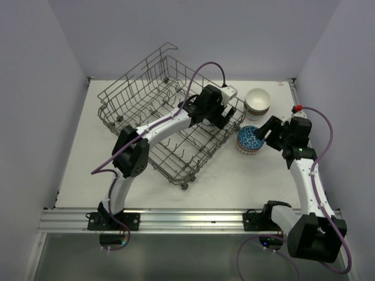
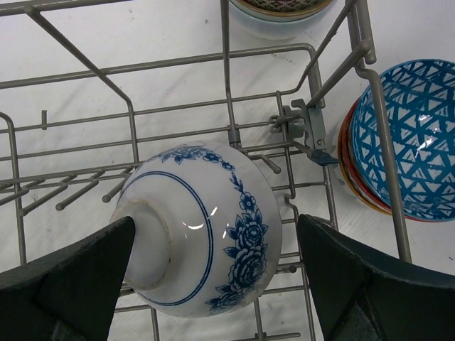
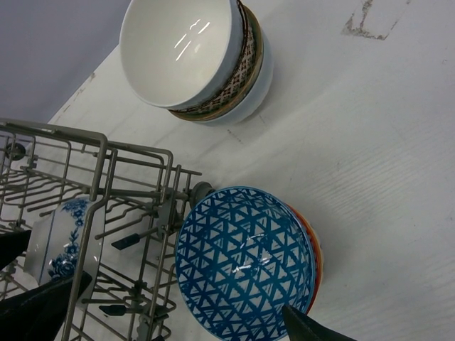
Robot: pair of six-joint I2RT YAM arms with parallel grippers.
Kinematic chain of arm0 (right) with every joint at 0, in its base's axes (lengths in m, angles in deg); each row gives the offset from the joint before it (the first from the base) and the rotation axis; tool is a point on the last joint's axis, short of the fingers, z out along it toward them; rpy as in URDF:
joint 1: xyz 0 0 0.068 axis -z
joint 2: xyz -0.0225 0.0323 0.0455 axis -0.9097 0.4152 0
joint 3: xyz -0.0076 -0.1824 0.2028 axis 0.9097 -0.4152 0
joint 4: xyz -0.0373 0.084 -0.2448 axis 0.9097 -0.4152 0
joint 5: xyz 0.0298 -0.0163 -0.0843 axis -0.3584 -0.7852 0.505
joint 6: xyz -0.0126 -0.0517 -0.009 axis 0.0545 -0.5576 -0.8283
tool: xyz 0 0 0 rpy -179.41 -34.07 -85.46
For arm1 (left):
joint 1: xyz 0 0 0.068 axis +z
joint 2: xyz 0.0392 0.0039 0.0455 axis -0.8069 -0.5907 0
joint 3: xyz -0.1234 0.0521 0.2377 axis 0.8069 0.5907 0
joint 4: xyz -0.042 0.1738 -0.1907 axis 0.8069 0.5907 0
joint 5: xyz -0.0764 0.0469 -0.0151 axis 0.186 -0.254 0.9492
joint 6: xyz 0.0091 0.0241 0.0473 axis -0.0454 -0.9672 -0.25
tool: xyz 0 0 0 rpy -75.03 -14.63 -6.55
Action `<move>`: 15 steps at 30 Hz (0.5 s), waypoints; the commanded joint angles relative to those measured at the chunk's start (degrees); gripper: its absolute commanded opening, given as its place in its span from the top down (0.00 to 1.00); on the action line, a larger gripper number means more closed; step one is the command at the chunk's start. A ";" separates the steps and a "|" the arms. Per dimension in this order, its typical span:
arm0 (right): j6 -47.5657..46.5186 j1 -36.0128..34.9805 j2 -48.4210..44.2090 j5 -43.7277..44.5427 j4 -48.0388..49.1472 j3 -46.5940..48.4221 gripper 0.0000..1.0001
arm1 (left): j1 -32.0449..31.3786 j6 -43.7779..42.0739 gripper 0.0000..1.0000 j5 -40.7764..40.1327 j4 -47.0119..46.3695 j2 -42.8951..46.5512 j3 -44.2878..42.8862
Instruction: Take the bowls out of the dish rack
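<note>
bowl (image 2: 206, 227) in dish rack (image 2: 227, 85), stacks (image 1: 251, 140) to right

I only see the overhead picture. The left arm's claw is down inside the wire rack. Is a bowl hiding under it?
Observer: Yes. The left wrist view shows a white bowl with blue flowers lying on its side in the dish rack.
Operator: Has the claw grabbed it?
Observer: No. The left gripper is wide open, one finger on each side of the bowl.
Operator: And beneath the blue bowl outside the rack?
Observer: The right wrist view shows an orange-rimmed bowl under the blue lattice bowl.
</note>
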 commanded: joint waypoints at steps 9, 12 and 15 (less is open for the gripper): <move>0.40 -0.27 -1.59 -1.02 1.84 -0.37 0.31 | -4.31 1.05 0.00 -9.03 2.12 -3.19 -2.32; 0.48 -0.19 -1.59 -1.11 1.84 -0.46 0.31 | -5.63 -0.35 0.00 -13.77 2.74 -3.54 -2.41; 0.40 -0.27 -1.51 -1.11 1.84 -0.46 0.31 | -6.77 -0.71 0.00 -17.73 2.83 -3.72 -2.33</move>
